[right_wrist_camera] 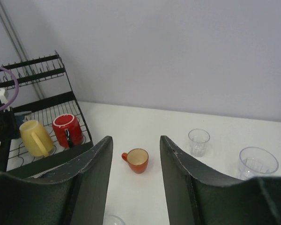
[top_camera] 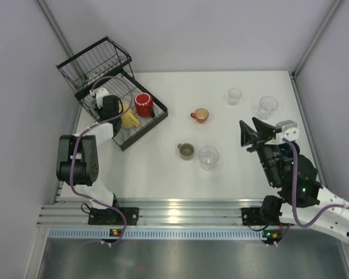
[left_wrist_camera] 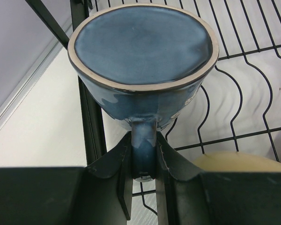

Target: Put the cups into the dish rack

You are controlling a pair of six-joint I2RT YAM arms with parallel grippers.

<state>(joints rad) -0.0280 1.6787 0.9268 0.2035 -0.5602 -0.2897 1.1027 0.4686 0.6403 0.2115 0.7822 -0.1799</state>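
While the upside-down blue glazed mug (left_wrist_camera: 140, 42) is clamped by its handle in the left gripper (left_wrist_camera: 144, 150) over the black wire dish rack (top_camera: 146, 128), upper left, the red mug (top_camera: 143, 104) & yellow mug (top_camera: 130, 119) are already racked. Orange-red cup (top_camera: 200, 115), olive-grey mug (top_camera: 187, 150) & 3 clear plastic tumblers (top_camera: 209, 157) are left mid-frame. Right gripper (right_wrist_camera: 135, 140): jaws apart, empty.

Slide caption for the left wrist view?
Left gripper holds a blue cup by its handle, base toward camera, over the dish rack.
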